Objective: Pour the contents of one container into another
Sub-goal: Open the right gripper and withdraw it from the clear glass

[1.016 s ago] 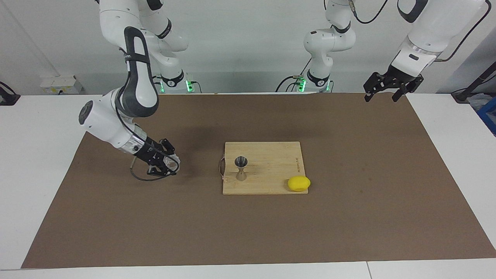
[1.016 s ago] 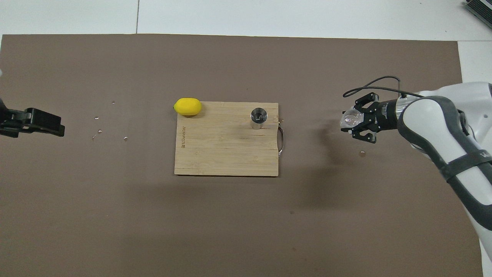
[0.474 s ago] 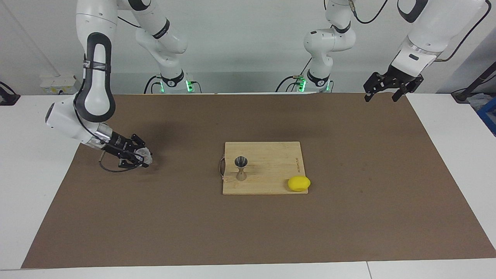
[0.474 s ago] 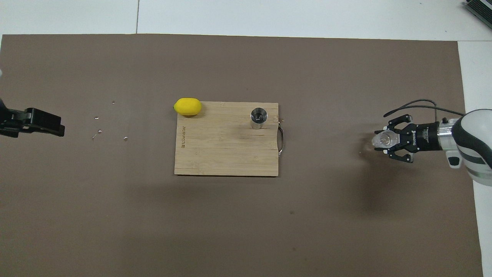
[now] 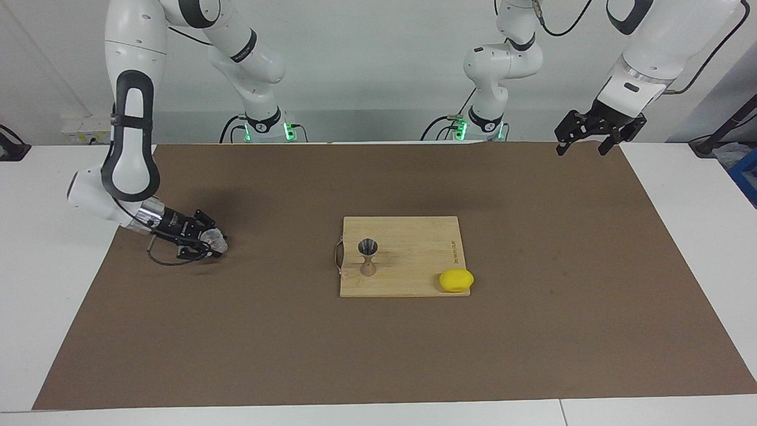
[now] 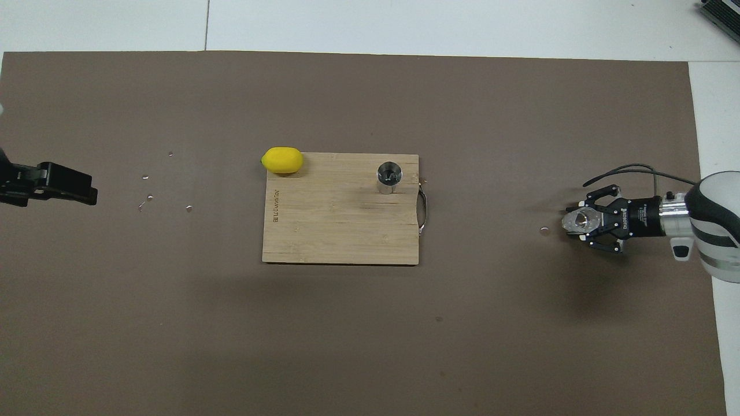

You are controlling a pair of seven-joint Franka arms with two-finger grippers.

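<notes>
The right gripper (image 5: 208, 242) was clenched on the small, squat clear glass cup with ribbed sides (image 5: 214, 240), holding it low over the brown mat (image 5: 378, 355) at the right arm's end of the table. The gripper slanted downward, so the cup seemed tipped; whether it touched the mat could not be told. The small silvery hourglass-shaped metal jigger (image 5: 368, 257) stood upright, well apart from that gripper toward the table's middle, on the pale wooden cutting board (image 5: 414, 236), with the yellow lemon (image 5: 456, 280) at the board's corner farthest from the gripper.

Judging by this, the step in hand was putting the cup down away from the jigger. To do it well, the wrist probably needed to turn until the cup's base faced the mat, then lower gently and let go only once the base sat flat, since ribbed glass could roll or tip.

The left gripper (image 5: 593, 131) waited with fingers spread, raised over the mat at the left arm's end.
</notes>
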